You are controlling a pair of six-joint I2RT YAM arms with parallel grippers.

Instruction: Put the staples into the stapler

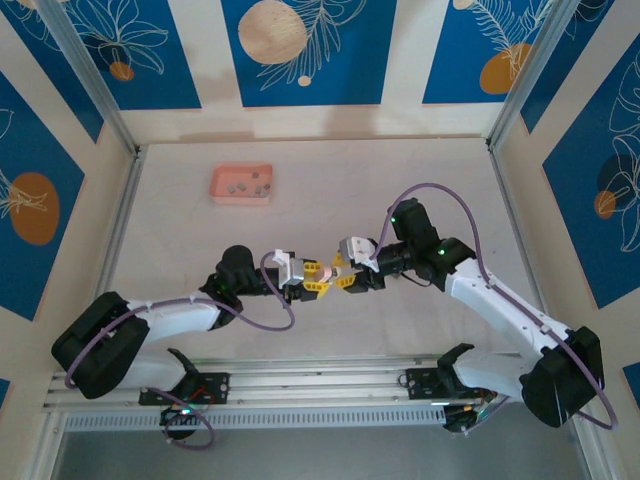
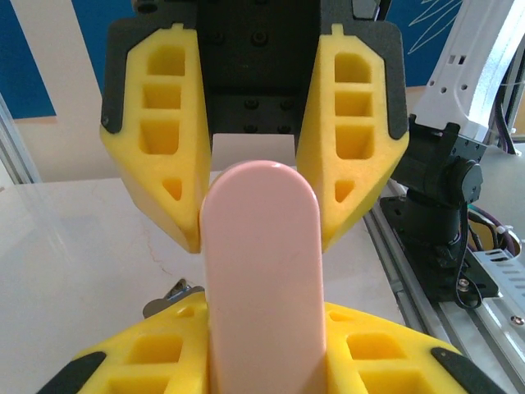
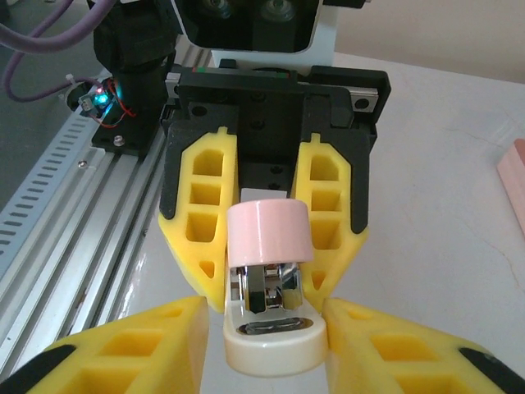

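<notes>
Left fingers pinch pink stapler (image 3: 268,232) at one end, right fingers still part open around the other (staples (image 1: 246,185) in pink tray (image 1: 220,196), well apart from fingers).

Two white-shelled arms here, left arm (image 1: 160,318) and right arm (image 1: 505,305): black joints, small green lights glowing, purple cables (image 1: 432,185) looping off each. Yellow pocketed jaws on black mounts, dark screws dotted between.

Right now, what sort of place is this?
Probably a robot lab test cell: a white table fenced by blue leaf-print panels, an aluminium mounting rail, and left gripper holding a pink stapler, right gripper still part open around it.
</notes>
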